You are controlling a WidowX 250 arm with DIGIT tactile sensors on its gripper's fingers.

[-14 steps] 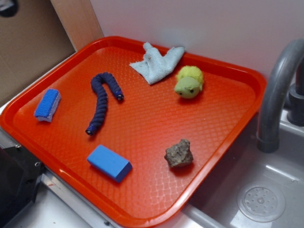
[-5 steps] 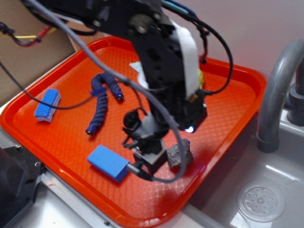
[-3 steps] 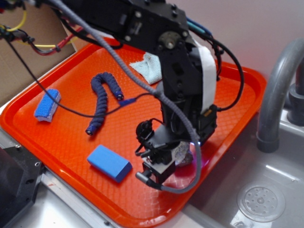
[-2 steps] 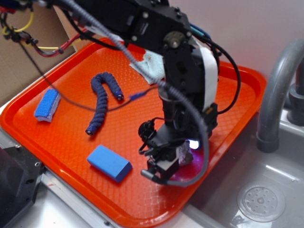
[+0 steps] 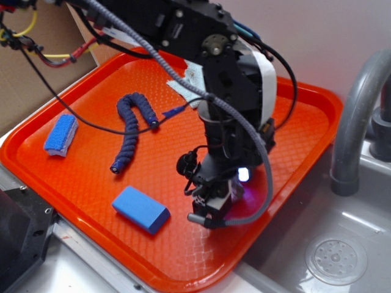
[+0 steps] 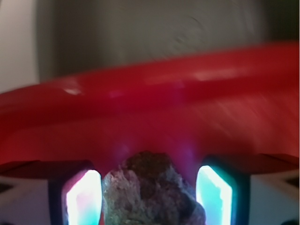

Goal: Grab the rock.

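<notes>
The rock [image 6: 151, 194] sat between my gripper's [image 6: 149, 197] two lit fingers [image 6: 83, 197] on the orange tray [image 6: 150, 89]; they had clamped it.

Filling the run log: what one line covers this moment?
phase: grasp | fingers astride rough grey-brown rock | closure: closed on rock | support: red plastic tray

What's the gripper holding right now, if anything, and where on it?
It is holding the rock. In the wrist view the rock sits between the gripper fingers, which are against its sides.
</notes>
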